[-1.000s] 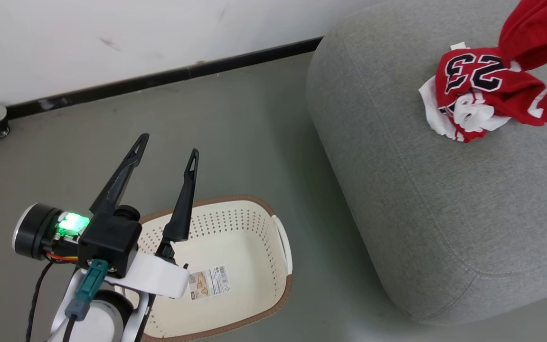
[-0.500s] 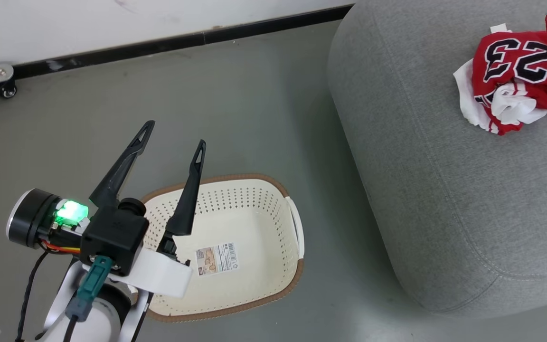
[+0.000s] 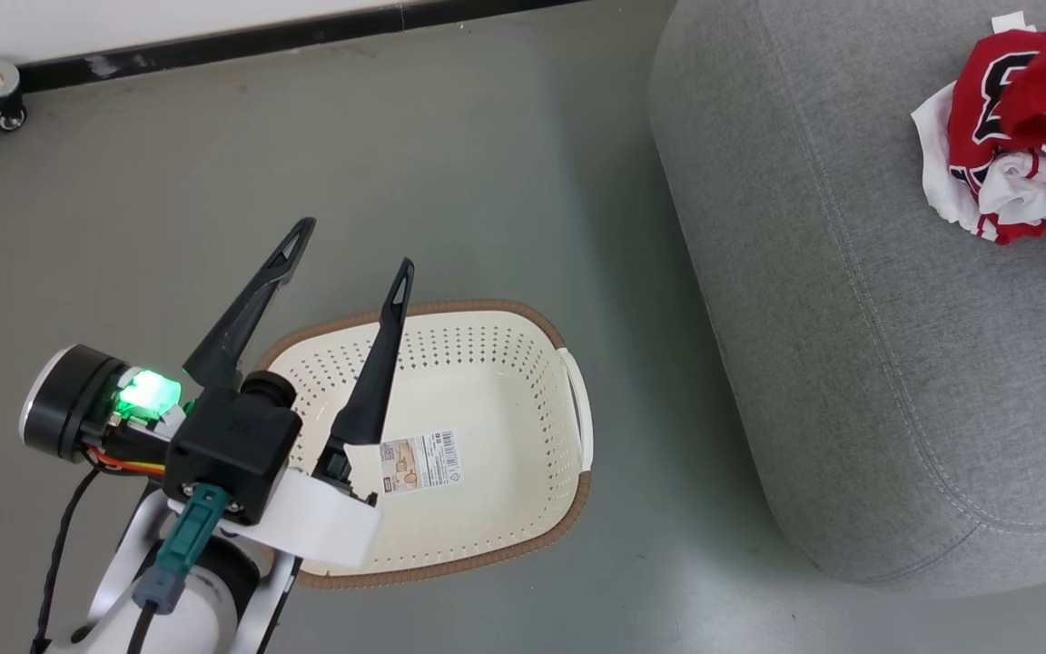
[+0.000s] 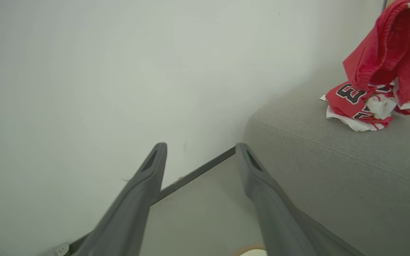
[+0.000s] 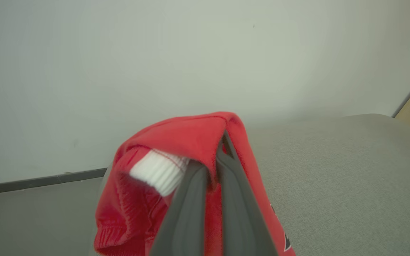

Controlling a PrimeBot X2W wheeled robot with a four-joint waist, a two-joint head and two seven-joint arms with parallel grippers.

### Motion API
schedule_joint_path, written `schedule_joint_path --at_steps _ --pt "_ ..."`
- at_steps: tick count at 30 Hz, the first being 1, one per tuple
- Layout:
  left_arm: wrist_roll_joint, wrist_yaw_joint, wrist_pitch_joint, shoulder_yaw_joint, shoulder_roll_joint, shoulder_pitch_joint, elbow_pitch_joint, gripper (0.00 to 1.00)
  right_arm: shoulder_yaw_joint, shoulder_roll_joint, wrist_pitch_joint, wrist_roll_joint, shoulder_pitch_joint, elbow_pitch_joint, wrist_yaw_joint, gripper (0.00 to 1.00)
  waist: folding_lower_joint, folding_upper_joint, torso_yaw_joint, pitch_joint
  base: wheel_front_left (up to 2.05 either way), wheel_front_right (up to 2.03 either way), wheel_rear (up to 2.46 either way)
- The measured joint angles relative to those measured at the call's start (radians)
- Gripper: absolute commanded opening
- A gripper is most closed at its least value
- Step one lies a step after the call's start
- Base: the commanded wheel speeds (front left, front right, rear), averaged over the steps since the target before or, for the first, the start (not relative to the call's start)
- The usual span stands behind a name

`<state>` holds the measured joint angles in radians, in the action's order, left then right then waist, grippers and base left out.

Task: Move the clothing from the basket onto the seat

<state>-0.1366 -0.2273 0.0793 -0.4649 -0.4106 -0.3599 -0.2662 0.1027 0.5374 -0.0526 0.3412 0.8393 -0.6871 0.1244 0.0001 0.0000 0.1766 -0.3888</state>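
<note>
**Grey floor, grey sofa: red garment pinched above the jersey**

Dull grey floor (image 3: 487, 136) runs to a white wall (image 4: 84, 71) with a dark baseboard (image 3: 260, 41). The light grey sofa (image 3: 850, 363) serves as the landmark. On its seat, well in from the rounded edge, lies the crumpled number jersey (image 3: 968, 154). It is bunched into a heap with no clear long axis, and its black-and-white digits face partly up.

Directly above that heap hangs the plainer red garment (image 4: 386, 46), draped with its long axis vertical and its lower folds reaching the jersey. The right gripper (image 5: 212, 153) holds it from above, fingers pressed together on a fold of red cloth, with a white ribbed trim just beside them.

The cream basket (image 3: 523, 318) stands upright on the floor near the sofa's edge. Its mouth faces up, its long axis points toward the sofa, and a barcode label (image 3: 419, 461) shows on its bottom.

The left gripper (image 3: 356, 243) hovers over the basket's side away from the sofa. Its fingers are spread wide, hold nothing, and point toward the wall.
</note>
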Motion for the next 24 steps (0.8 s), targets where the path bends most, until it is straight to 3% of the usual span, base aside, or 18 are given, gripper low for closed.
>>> schedule_joint_path --at_steps 7,24 --pt "0.017 -0.001 0.000 0.006 0.001 -0.015 -0.007 1.00 -0.005 -0.054 0.050 0.002 -0.022 -0.056 0.000 0.00 0.0000 0.0000 0.005 -0.022 0.00 0.00 0.00" --pt "0.018 -0.010 -0.001 0.019 0.002 -0.015 0.001 1.00 -0.015 -0.101 0.127 0.003 -0.101 -0.195 0.000 0.00 0.0000 0.0000 0.034 -0.030 0.00 0.00 0.00"
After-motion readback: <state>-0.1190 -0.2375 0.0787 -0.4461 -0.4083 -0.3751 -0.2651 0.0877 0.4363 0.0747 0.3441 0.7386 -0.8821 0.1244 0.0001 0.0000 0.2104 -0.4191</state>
